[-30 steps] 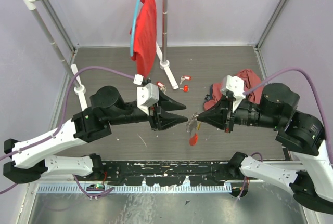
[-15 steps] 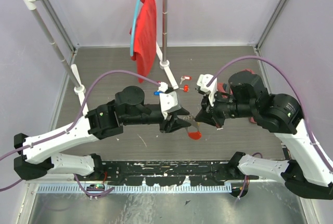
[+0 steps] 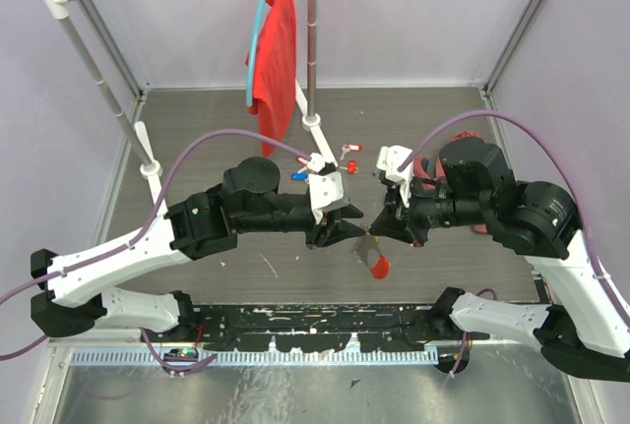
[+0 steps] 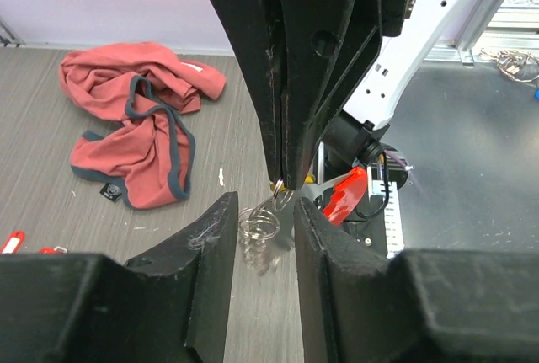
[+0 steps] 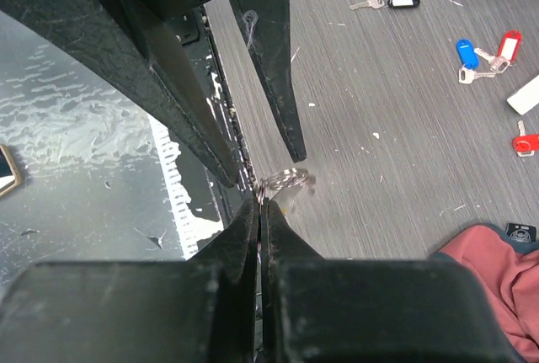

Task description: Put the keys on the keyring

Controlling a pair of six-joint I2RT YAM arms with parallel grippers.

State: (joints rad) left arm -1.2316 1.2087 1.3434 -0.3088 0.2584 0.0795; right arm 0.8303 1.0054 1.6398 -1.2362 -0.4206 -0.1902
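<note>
My right gripper is shut on the keyring and holds it above the table. The keyring's silvery loop sticks out past the right gripper's tips, and its red plastic piece hangs below. My left gripper is open and faces the right one. Its fingers stand on either side of the silvery loop without touching it. The red piece also shows in the left wrist view. The keys lie on the table farther back: a black-tagged one, a blue-tagged one and red-tagged ones.
A crumpled red cloth lies on the table behind the right arm. A white clothes rack stands at the back with a red garment on a blue hanger. A black and white fixture runs along the near edge.
Both arms have come together at the middle. The left gripper has narrowed and now brackets the loop. The red piece has swung lower and to the right.
</note>
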